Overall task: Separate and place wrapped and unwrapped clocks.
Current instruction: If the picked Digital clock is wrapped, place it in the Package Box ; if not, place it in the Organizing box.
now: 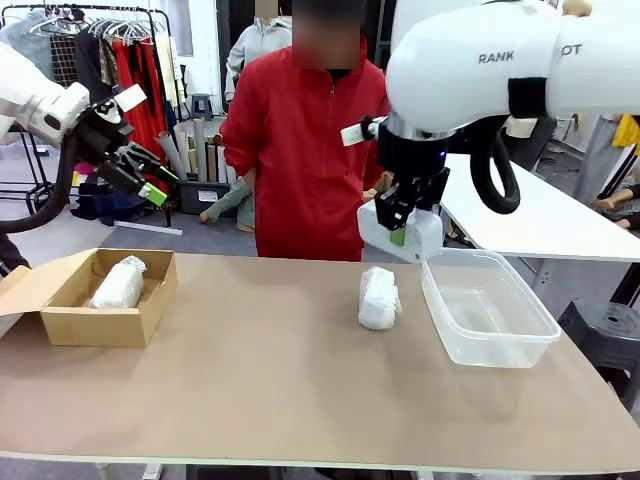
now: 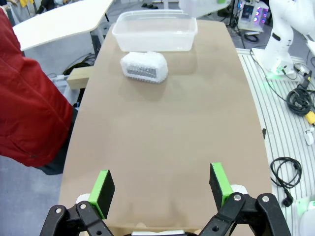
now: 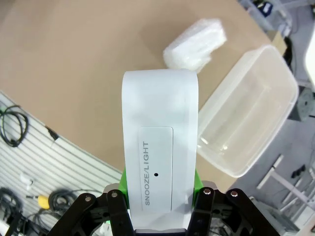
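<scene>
Clock [image 1: 428, 238], bare white, is clamped in my right gripper [image 1: 401, 230], held up beside the clear tub [image 1: 495, 345] at the tabletop [image 1: 250, 380] far edge. My left gripper [image 2: 162, 189] stands with its jaws apart.

1. My front camera faces across the table [image 1: 250, 400] toward the person [image 1: 300, 150].
2. Left wrist camera looks along the table lengthwise from well back.
3. Right wrist camera looks down (much nearer); all share the clear tub [image 1: 500, 350] and bubble-wrap bundle [image 1: 378, 298].
</scene>
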Robot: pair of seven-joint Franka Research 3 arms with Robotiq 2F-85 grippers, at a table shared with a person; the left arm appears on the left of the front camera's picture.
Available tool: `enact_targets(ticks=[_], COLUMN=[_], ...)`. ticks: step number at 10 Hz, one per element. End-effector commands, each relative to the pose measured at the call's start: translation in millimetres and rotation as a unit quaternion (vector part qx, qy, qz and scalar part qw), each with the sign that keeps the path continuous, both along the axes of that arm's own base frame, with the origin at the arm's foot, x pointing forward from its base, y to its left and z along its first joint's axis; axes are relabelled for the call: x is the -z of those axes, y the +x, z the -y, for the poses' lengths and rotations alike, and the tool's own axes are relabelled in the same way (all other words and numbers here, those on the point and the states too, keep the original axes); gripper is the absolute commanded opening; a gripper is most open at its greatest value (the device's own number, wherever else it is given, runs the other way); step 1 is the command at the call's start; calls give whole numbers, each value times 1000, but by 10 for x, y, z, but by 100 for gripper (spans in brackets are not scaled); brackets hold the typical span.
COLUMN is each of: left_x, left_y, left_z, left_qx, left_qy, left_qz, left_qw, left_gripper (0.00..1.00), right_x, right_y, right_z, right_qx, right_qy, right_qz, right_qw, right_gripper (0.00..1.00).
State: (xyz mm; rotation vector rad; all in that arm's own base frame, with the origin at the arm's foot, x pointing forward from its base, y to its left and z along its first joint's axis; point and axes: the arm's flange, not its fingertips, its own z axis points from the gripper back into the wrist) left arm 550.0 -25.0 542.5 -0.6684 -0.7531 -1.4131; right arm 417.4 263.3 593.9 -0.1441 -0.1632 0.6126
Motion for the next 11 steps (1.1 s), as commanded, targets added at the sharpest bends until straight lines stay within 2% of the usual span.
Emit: enact_targets(ticks=[1, 3, 5, 8, 11], left_x=[-12, -12, -12, -12, -12], left_y=[-13, -13, -13, -13, -13], left_z=[-6, -6, -6, -6, -6], left_qx=[1, 1, 1, 1, 1], left_qy=[-1, -1, -1, -1, -1], left_qz=[-3, -3, -3, -3, -3], left_qw=[1000, 1000, 1000, 1000, 1000], left_gripper=[100, 100, 100, 100, 100], right_x=[-80, -183, -177, 71, 544], right_y=[136, 444, 664, 961, 1030], right_z=[330, 758, 1177, 1781, 2112], right_qx=[16, 47, 98, 197, 257], right_qy=[32, 50, 80, 106, 123], right_qz=[25, 60, 57, 89, 72], right_qw=[999, 996, 990, 970, 956], right_gripper=[0, 0, 0, 0, 0])
